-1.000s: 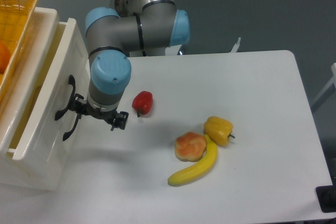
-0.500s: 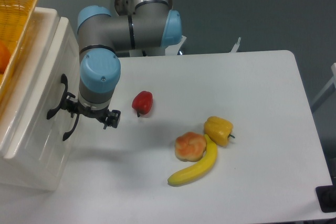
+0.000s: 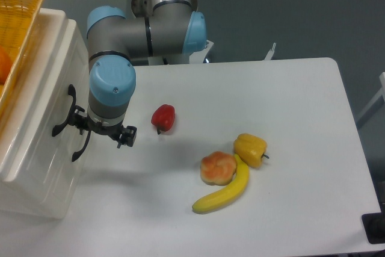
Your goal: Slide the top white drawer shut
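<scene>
Camera view from above and in front, showing the top white drawer (image 3: 45, 97) sitting at the left edge of the table (image 3: 289, 118), front face turned toward the table's middle and looking nearly flush with the cabinet, so judging the slide to be almost or fully done. Reading its curved black handle (image 3: 65, 112) as running roughly up and down the face, with the lower drawer's handle (image 3: 80, 147) just below it. Pointing downward just right of that face, the gripper (image 3: 103, 130) sitting level with the upper handle and hard against or touching it; whether the jaws are spread or closed cannot be told from this angle, nothing visibly held between them. Lying directly to the left of the gripper, then, the drawer, with its travel axis running left-right into the cabinet, so any remaining push needing to go straight leftward against the front. Resting on top of the cabinet at far left, a yellow woven basket (image 3: 21, 10). Lying well apart on the table to the right: a red pepper (image 3: 163, 117), a yellow pepper (image 3: 249, 148), a banana (image 3: 224, 192) and an orange-pink pastry-like item (image 3: 217, 168).
</scene>
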